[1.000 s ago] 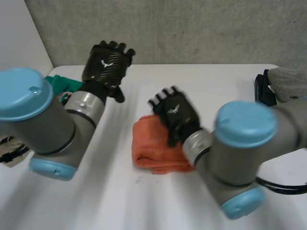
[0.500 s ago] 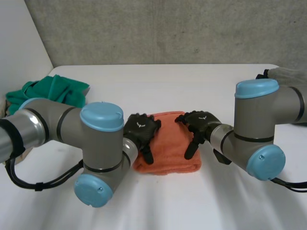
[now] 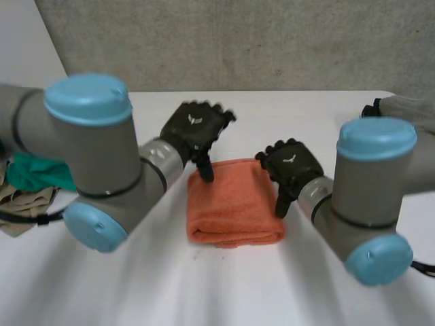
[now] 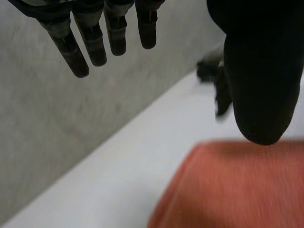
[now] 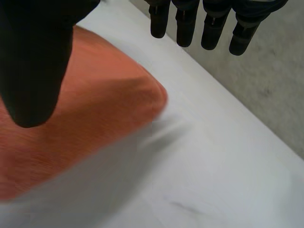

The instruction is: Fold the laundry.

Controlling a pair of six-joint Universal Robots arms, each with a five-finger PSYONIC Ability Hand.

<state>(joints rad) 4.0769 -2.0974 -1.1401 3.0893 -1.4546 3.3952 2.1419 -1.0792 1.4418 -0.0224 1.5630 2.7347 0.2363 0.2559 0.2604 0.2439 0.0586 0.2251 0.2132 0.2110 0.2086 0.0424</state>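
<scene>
The orange towel (image 3: 234, 204) sits mid-table (image 3: 306, 115), already folded into a thick pad with its rounded fold toward the robot. It's terry by the look of it, so I'd guess soft, light and floppy, with nothing fragile about it. It should grip well rather than slide, but the layers will probably shift over each other if you drag just the top one. If it needs another fold, I'd pinch through all the layers at the two far corners, or along one short edge, and lay it over rather than pull.

Both hands are spread and holding nothing. The left hand (image 3: 194, 129) hangs over the far left corner with its fingers straight and its thumb pointing down at the cloth. I can't tell if the thumb touches. The right hand (image 3: 289, 166) is at the right edge, posed the same way with its thumb over the towel.

Containers: the rest of the laundry just lies loose. There's a green cloth (image 3: 37, 173) and something beige (image 3: 20, 204) at the left edge. A grey cloth (image 3: 408, 109) sits at the far right on a dark thing I can't make out.
</scene>
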